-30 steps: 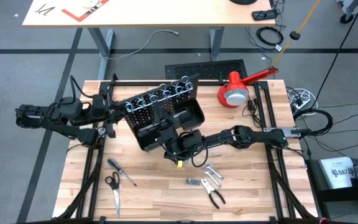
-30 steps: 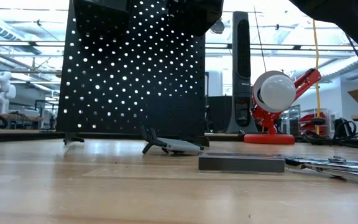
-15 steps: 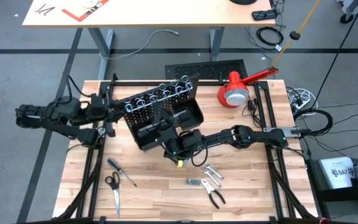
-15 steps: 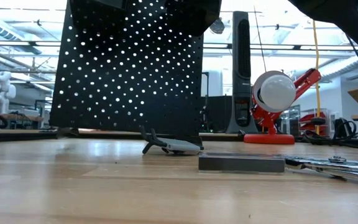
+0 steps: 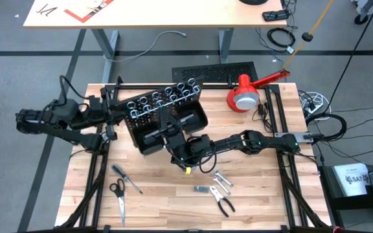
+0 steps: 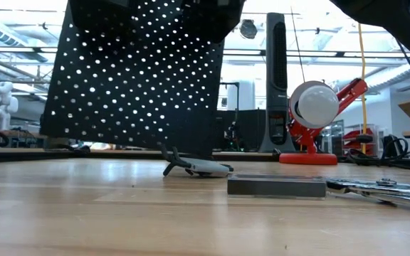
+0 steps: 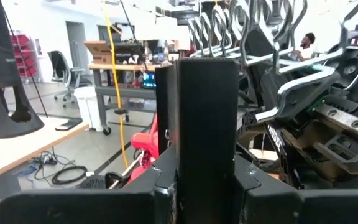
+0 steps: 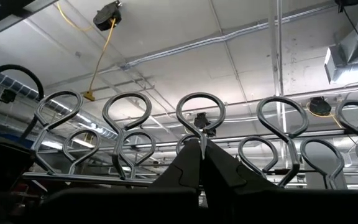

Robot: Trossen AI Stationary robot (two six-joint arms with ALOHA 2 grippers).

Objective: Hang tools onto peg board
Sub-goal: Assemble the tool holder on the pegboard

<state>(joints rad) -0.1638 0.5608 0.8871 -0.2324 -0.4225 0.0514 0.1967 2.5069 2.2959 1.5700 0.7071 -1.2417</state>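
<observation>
The black peg board [image 5: 167, 116], with a row of silver rings [image 5: 164, 98] and two black bins [image 5: 193, 120], is held tilted between both grippers at the table's middle. In the low view [image 6: 141, 78] its lower edge slants. My left gripper [image 5: 116, 116] holds its left edge. My right gripper [image 5: 175, 144] is shut on the middle ring's stem. A screwdriver [image 5: 127, 179], scissors [image 5: 118, 197], wrench [image 5: 220, 180], pliers [image 5: 224, 204] and small metal pieces [image 5: 201, 189] lie flat on the near part of the table. My left gripper pinches the peg board's left edge [image 7: 207, 124] between its two fingers, coming level from the table's left. The panel stands on edge between them, tilted. My right gripper is shut on the stem of the middle silver ring [image 8: 201, 115]. It comes from the near side, slanting up. Its own fingers [image 8: 182, 171] hide the contact.
A red-and-white lamp [image 5: 246, 94] stands at the far right and a flat black slotted panel [image 5: 215, 71] lies beyond the far edge. In the low view a metal block [image 6: 276, 186] and a tool [image 6: 379, 188] lie near the camera. Cables lie at the right edge.
The left gripper has lifted the peg board's left edge a little. The board has tipped over further: its lower left corner has risen off the table, and its lower edge now slants down to the right.
</observation>
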